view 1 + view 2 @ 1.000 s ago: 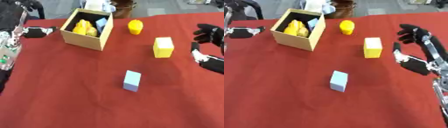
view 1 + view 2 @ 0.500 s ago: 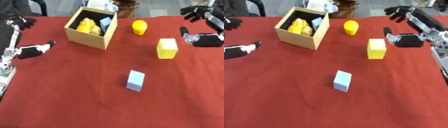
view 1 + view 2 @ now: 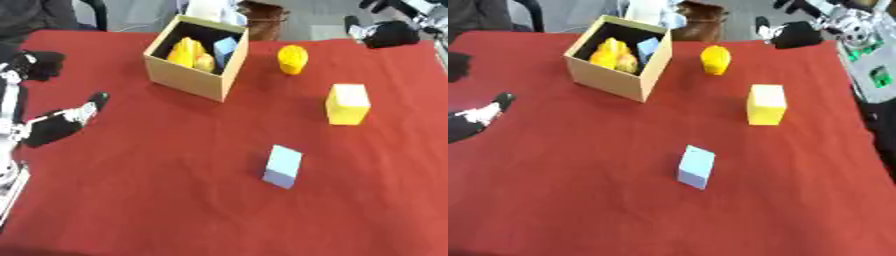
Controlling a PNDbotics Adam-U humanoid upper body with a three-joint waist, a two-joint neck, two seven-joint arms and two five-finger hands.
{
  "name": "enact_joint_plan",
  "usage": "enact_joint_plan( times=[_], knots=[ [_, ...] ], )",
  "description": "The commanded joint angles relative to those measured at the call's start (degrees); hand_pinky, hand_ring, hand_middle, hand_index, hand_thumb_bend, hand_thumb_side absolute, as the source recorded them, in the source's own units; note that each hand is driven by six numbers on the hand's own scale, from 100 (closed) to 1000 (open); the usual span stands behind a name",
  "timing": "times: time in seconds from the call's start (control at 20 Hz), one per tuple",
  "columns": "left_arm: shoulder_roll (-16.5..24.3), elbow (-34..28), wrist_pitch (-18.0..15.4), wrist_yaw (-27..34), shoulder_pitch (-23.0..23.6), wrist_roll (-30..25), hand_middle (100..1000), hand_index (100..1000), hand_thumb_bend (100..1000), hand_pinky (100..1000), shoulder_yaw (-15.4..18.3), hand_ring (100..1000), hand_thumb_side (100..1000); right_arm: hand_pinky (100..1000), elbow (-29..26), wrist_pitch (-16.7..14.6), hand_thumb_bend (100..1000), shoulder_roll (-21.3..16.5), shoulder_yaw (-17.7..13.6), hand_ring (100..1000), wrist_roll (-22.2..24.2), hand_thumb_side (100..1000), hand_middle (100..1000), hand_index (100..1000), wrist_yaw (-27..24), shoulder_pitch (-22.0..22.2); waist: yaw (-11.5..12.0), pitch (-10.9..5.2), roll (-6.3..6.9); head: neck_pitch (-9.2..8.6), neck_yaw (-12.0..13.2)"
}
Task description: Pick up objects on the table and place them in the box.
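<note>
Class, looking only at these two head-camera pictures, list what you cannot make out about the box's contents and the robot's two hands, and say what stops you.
- Box contents: yellow pieces and a light blue block show, but the near wall hides their lower parts and any more below.
- Right hand, left eye view: blurred at the top edge; finger pose unclear.
- Left hand: dark and blurred; in the right eye view the left edge cuts it.

A matt red cloth (image 3: pixel 175 200) covers the table, the box (image 3: pixel 188 80) looks like plain brown cardboard, the yellow block (image 3: pixel 347 104) and pale blue block (image 3: pixel 283 166) appear smooth and matt, and the hands' black shells seem plastic.
</note>
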Motion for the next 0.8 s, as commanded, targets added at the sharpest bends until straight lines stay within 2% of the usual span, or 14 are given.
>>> enact_joint_plan(
  times=[0.05, 0.35, 0.6, 0.65, 0.7, 0.75, 0.8],
  knots=[
    [-1.25, -5.15, 1.27, 3.12, 0.17, -0.24, 572, 715, 623, 661, 1.01, 619, 348, 771, 4.32, 1.47, 100, 1.78, -1.96, 811, -0.25, 280, 845, 922, 3.29, -2.70, 0.88, -0.25, -0.71, -1.44, -1.56],
    [-3.65, -7.69, 0.44, 9.02, 1.33, -2.48, 564, 713, 612, 660, 0.42, 612, 359, 781, 13.92, 3.71, 100, 5.92, -3.91, 824, -2.98, 306, 867, 923, 9.19, -5.49, 3.85, 0.88, -0.74, -2.81, -4.51],
    [-4.58, -7.60, -0.45, 12.52, 1.55, -3.43, 560, 711, 605, 660, 0.46, 607, 365, 797, 21.57, 4.05, 100, 7.16, -4.98, 843, -7.28, 294, 887, 926, 13.90, -6.80, 4.99, 1.28, -0.71, -3.64, -6.08],
    [-4.73, -7.53, -0.54, 12.71, 1.66, -3.59, 559, 711, 604, 660, 0.46, 607, 366, 799, 23.23, 3.96, 100, 7.22, -5.24, 846, -8.29, 287, 889, 926, 14.92, -7.04, 5.08, 1.34, -0.69, -3.77, -6.31],
    [-4.88, -7.43, -0.56, 12.81, 1.77, -3.69, 559, 711, 604, 660, 0.46, 606, 366, 803, 24.93, 3.75, 100, 7.25, -5.47, 850, -9.34, 197, 897, 926, 15.97, -7.32, 5.15, 1.37, -0.67, -3.85, -6.49],
    [-5.01, -7.35, -0.56, 12.88, 1.88, -3.73, 557, 710, 601, 660, 0.46, 605, 367, 805, 26.56, 3.65, 100, 7.18, -5.68, 852, -10.34, 280, 898, 925, 16.97, -7.56, 5.22, 1.42, -0.65, -3.95, -6.69],
    [-5.10, -7.32, -0.60, 12.92, 1.97, -3.75, 557, 710, 601, 660, 0.44, 605, 367, 805, 28.20, 3.45, 100, 7.18, -5.87, 852, -11.35, 280, 898, 925, 17.98, -7.83, 5.28, 1.44, -0.64, -4.02, -6.83]
  ],
)
